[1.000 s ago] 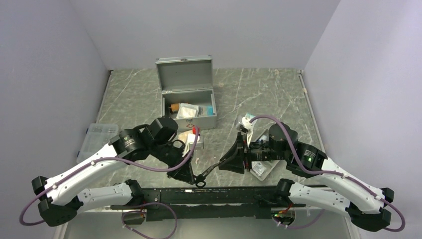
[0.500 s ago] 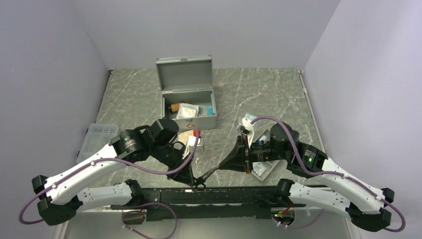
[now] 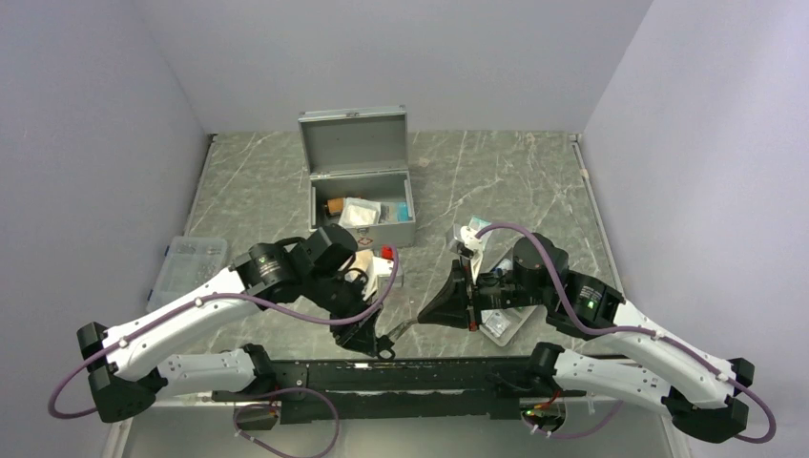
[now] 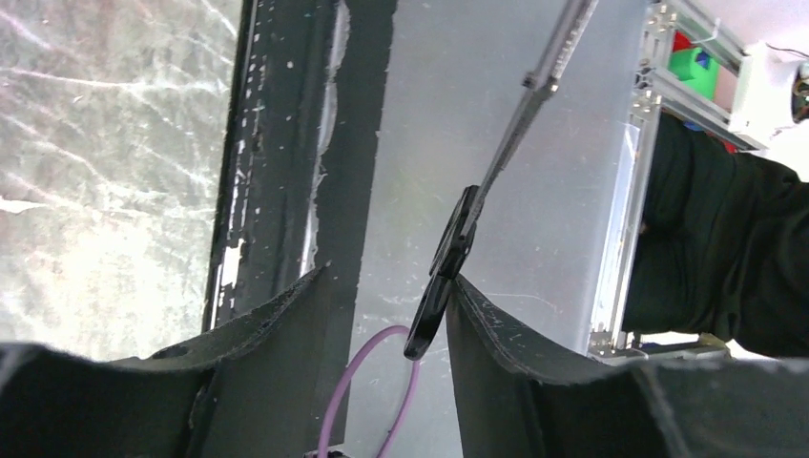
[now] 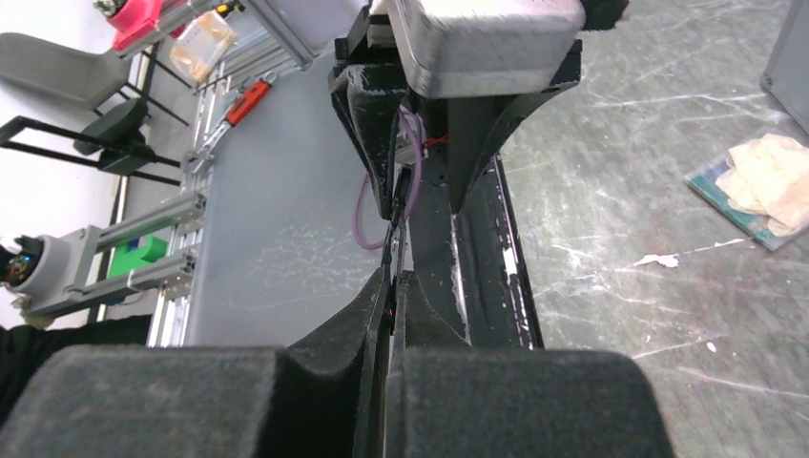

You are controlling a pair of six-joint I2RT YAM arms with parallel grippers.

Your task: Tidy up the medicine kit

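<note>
Presently, the step in hand reads as a transfer between the arms at the near edge of the table. The right gripper (image 5: 391, 281) is clamped on the blade end of the instrument (image 5: 396, 224), a slim metal tool with a black ring handle; whether it is scissors or forceps cannot be told. The left gripper (image 4: 386, 286) stands parted, with the ring handle lying between its fingers (image 4: 277, 315), close against one of them and apart from the other.

The medicine kit (image 3: 363, 196) sits at the far middle of the table, well apart from both grippers. Its lid is raised and a white packet (image 3: 360, 212) and other small items lie inside. A clear plastic box (image 3: 189, 262) lies at the left edge of the table.

Recommendations for the step:
- The handle is off-centre in the left jaws. The left gripper should shift sideways before closing, so that both pads meet the handle together and do not lever it.
- The left jaws should close fully on the handle before the right gripper lets go.
- The shaft is thin and smooth, and may pivot in a light pinch.
- The right gripper should draw back along the line of the shaft, not across it.

Risk noted: the exchange hangs over the mounting rail, so a dropped instrument may fall beyond easy reach.
</note>
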